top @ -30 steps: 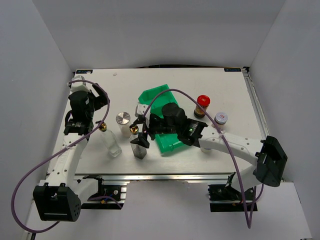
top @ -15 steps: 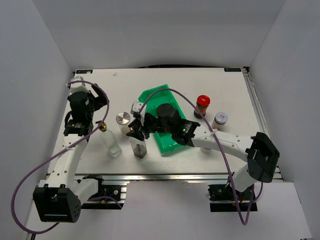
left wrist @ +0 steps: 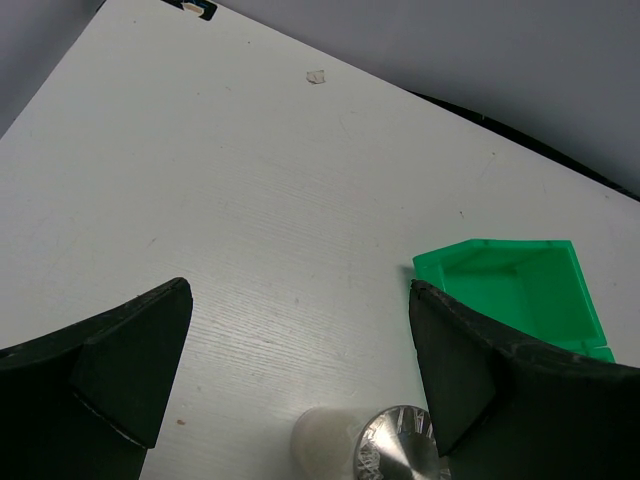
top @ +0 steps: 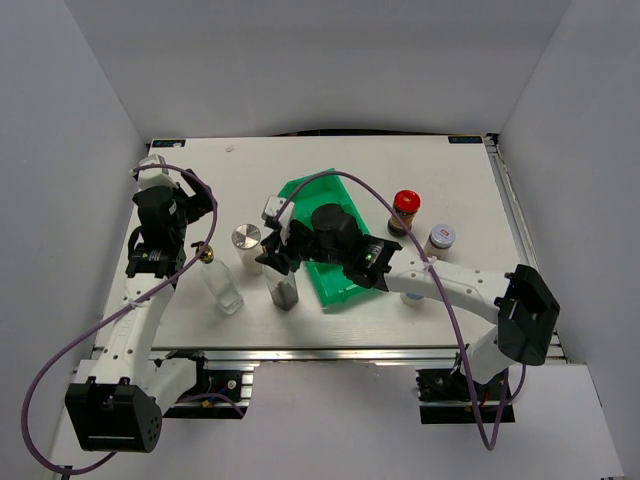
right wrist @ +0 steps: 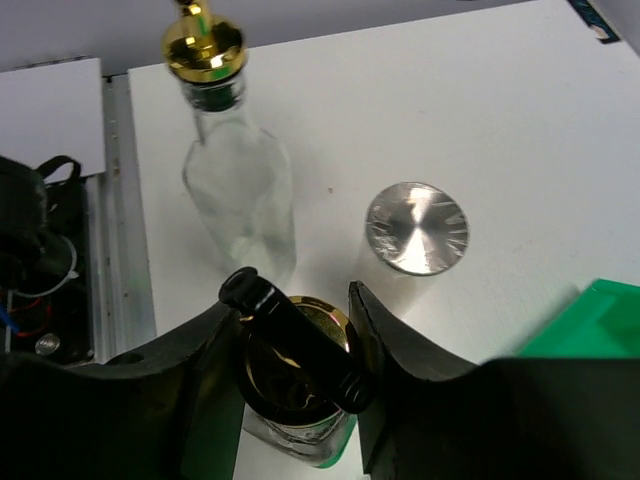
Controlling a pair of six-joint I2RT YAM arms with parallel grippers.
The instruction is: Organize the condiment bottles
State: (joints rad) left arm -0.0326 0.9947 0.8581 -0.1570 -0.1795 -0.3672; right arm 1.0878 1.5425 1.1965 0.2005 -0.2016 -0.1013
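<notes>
On the white surface (top: 450,180), the right claw (right wrist: 295,355) pinches the gold cap of a glass bottle (top: 283,292) just left of the green tray (top: 338,288). The left claw (left wrist: 300,365) hangs spread wide.

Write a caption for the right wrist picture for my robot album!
Right claw grips a gold-capped glass bottle, beside a second gold-capped bottle and a silver-lidded shaker on the white table.
</notes>
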